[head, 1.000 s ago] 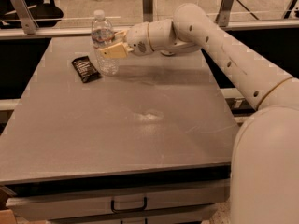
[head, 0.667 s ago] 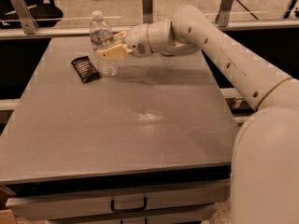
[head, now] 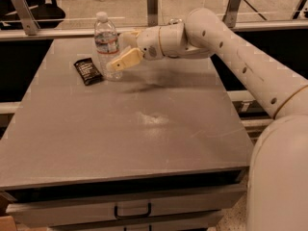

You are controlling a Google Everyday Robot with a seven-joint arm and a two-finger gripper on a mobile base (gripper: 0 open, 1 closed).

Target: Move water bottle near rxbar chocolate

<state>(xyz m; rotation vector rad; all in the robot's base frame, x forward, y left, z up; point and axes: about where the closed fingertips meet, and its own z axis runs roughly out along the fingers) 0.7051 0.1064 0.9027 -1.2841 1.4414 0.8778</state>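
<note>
One drawer (head: 130, 210) with one dark handle (head: 132, 211) sits at the near edge, under the counter (head: 144, 148). One pale smudge (head: 151, 118) marks the middle of the grey counter top. Three things are up there: one bar, one bottle, one gripper.

The bar (head: 88, 71) lies flat at the far left in a black wrapper with faint white print, turned a bit askew. The bottle (head: 107, 44) stands upright just right of the bar, very near it, though whether they touch is unclear. It is clear ribbed plastic with a white cap and a white label edged in red, and it is the tallest item.

The gripper (head: 118, 52) is at the bottle's right side. Its tan jaws are open at the bottle, the near one crossing in front of the lower half and the other showing behind. One white arm (head: 240, 61) reaches in from the right and covers the far right of the counter, throwing a shadow just right of the bottle. Nothing lies between bar and bottle.

Beyond the far edge run one rail (head: 62, 32) and three metal posts (head: 152, 4). A dark chair (head: 45, 6) is at the far left.
</note>
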